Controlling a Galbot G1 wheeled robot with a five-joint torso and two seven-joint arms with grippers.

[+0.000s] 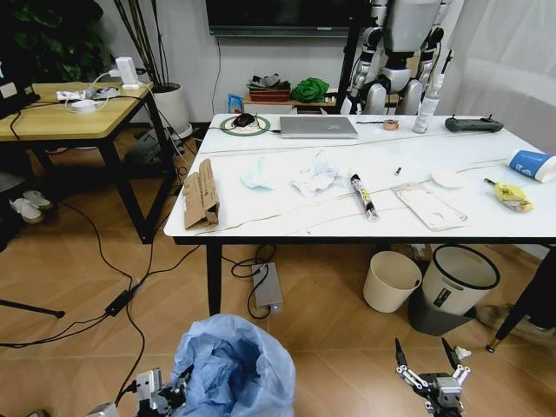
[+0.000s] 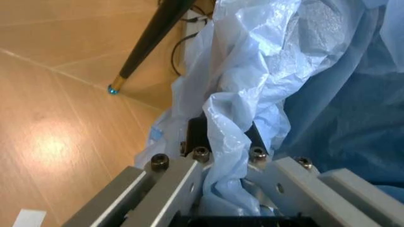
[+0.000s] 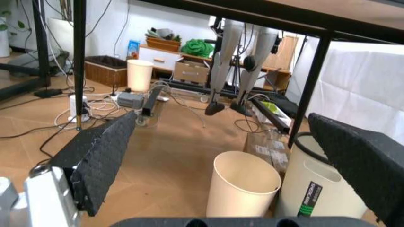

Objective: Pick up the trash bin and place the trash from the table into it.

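Your left claw (image 2: 224, 142) was clamped on the liner of the bin (image 1: 233, 365), low at the near left, over the floor in front of the desk (image 1: 261, 217). The bin stood roughly upright, its baggy blue mouth facing up and slightly toward you. From the left wrist you could see the crumpled liner pinched between the two fingers (image 2: 197, 135).

Your right claw (image 1: 427, 363) hung low at the near right, spread wide with nothing in it, its tips pointing away toward the desk. Beyond it on the floor stood a cream bucket (image 1: 390, 280) and, just right of that, a black-rimmed basket (image 1: 459, 280).

The trash lay on the desk. A cardboard piece (image 1: 201, 193) sat at the left edge, its long axis running near to far. White tissues (image 1: 314, 175) lay crumpled near the middle. A black tube (image 1: 364, 195) lay just right of them, long axis near to far, tilted slightly. A clear tray (image 1: 431, 208) lay further right, then a yellow wrapper (image 1: 511, 195), and a blue cup (image 1: 532, 163) on its side at the far right edge.
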